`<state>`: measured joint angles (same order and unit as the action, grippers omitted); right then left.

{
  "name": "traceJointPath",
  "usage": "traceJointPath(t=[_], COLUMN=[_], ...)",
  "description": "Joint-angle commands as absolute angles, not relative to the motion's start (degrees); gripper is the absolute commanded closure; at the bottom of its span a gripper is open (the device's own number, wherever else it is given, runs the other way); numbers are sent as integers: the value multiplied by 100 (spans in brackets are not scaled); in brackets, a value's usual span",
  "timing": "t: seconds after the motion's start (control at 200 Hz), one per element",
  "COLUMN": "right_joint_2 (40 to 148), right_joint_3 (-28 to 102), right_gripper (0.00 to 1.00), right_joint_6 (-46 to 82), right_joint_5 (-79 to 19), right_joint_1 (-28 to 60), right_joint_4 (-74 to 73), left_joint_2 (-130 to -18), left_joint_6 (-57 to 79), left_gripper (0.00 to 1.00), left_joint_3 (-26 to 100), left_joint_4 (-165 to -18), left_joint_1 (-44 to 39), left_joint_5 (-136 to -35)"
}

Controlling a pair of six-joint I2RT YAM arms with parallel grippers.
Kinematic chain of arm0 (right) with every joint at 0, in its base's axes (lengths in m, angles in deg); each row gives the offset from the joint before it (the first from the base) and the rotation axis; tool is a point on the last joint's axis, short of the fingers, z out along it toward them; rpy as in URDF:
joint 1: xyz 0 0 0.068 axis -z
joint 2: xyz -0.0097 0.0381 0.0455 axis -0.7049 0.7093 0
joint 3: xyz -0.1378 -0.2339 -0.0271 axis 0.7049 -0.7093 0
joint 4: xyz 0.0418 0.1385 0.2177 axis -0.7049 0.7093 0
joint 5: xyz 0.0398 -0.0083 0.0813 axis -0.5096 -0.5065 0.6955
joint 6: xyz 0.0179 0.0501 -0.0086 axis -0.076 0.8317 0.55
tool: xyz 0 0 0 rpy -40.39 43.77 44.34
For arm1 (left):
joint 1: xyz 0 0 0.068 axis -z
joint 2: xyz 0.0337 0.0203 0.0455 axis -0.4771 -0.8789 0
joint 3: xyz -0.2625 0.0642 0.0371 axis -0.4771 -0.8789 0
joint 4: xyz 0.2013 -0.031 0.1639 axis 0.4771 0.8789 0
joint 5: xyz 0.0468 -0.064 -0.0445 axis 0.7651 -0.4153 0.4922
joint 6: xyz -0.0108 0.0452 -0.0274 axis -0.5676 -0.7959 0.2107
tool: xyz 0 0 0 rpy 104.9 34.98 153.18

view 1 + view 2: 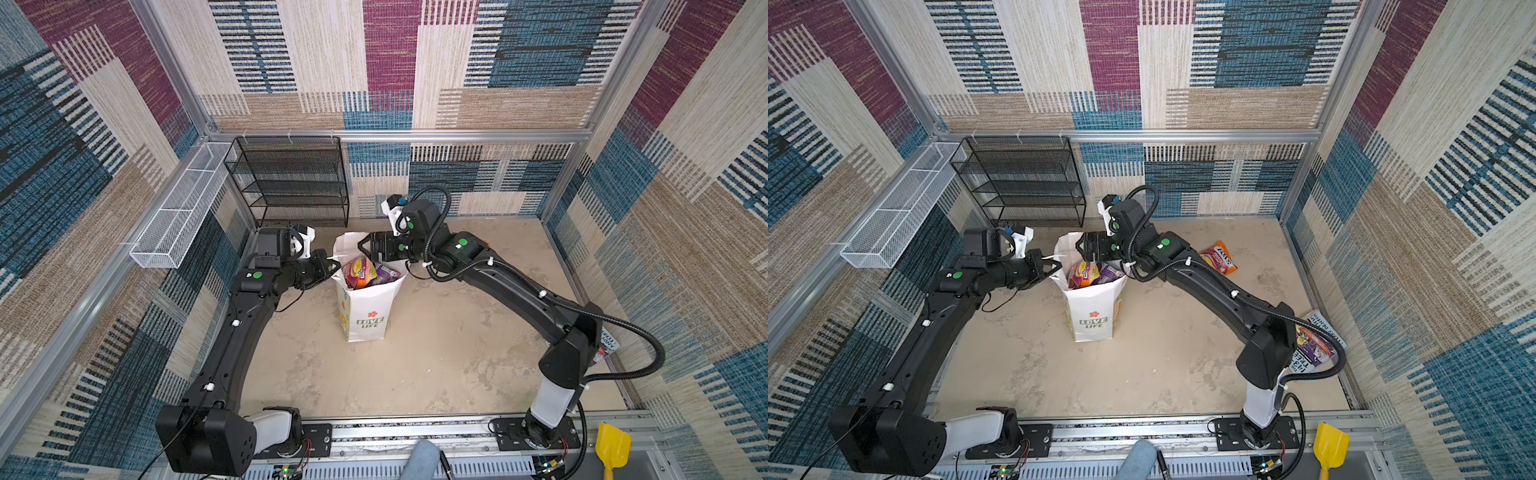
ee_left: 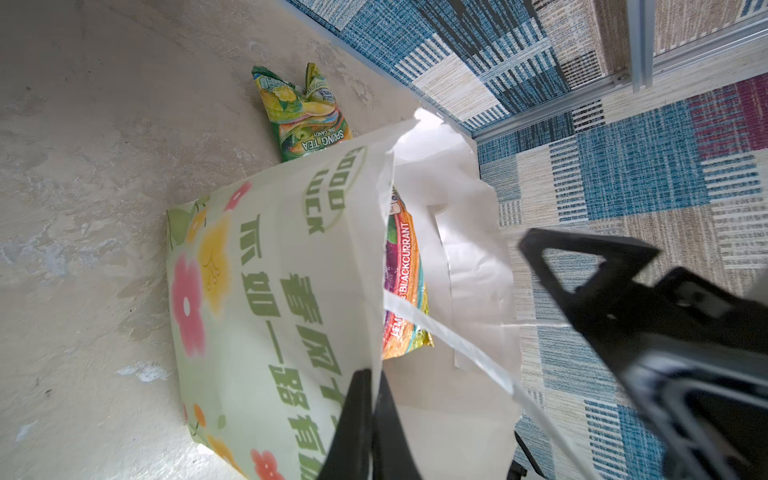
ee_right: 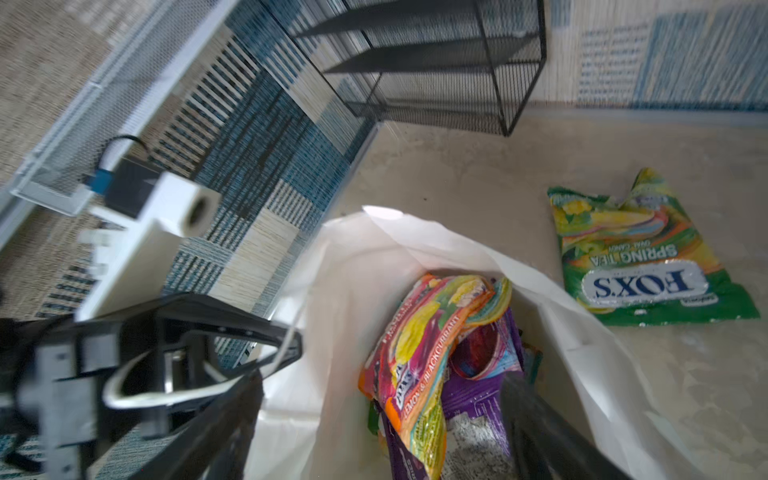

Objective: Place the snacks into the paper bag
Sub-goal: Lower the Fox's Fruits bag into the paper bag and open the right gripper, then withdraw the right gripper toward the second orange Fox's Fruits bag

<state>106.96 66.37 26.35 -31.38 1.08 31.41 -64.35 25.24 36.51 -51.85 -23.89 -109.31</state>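
Note:
The white paper bag [image 1: 368,316] [image 1: 1096,309] stands upright mid-floor, mouth open. Several snacks [image 1: 362,272] [image 1: 1086,274] fill it; an orange-pink packet [image 3: 424,332] lies on top over purple ones. My left gripper [image 1: 332,266] [image 2: 372,399] is shut on the bag's rim [image 2: 380,249], one finger on each side of the paper wall. My right gripper [image 1: 368,246] [image 3: 384,378] hangs open over the bag's mouth, its fingers apart and gripping nothing. A green packet [image 3: 640,257] [image 2: 303,112] lies on the floor behind the bag. An orange packet [image 1: 1219,257] lies beside the right arm.
A black wire shelf [image 1: 291,183] stands against the back wall, and a white mesh basket [image 1: 178,216] hangs on the left wall. A printed magazine [image 1: 1316,345] lies by the right wall behind the right arm. A yellow scoop [image 1: 611,449] sits at the front right rail.

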Motion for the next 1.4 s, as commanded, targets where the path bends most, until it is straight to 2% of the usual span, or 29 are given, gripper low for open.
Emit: traceJointPath(t=[0.0,0.165,0.356,0.491,0.656,0.881,1.082,1.297,1.397], right_joint_2=[10388,9640,8228,8134,8955,10072,11363,12856,13106], right_joint_3=[6761,6124,3766,2822,2102,1864,2754,4068,4093], right_gripper=[2,0,0,0,0,0,0,0,0], right_joint_6=[2321,2386,2969,3282,3768,4081,3955,3750,3796], right_joint_5=[-3550,-3728,-3111,-3119,-2404,-2738,-2825,-1445,-992], right_joint_1=[207,971,2549,3419,4323,4728,5171,5501,5500], right_joint_4=[3163,3103,1555,982,158,-721,-609,-27,-101], left_joint_2=[-6434,-6426,-6433,-6435,-6444,-6398,-6427,-6394,-6409], left_joint_6=[2535,2535,2549,2561,2561,2560,2556,2551,2561], left_gripper=[100,100,100,100,100,100,100,100,100], left_joint_3=[3664,3661,3659,3649,3647,3647,3662,3656,3659], left_joint_4=[-5441,-5442,-5460,-5475,-5464,-5471,-5456,-5464,-5473], left_joint_1=[-2401,-2401,-2401,-2401,-2401,-2401,-2409,-2419,-2427], left_joint_5=[-11086,-11073,-11113,-11114,-11120,-11129,-11153,-11141,-11159])
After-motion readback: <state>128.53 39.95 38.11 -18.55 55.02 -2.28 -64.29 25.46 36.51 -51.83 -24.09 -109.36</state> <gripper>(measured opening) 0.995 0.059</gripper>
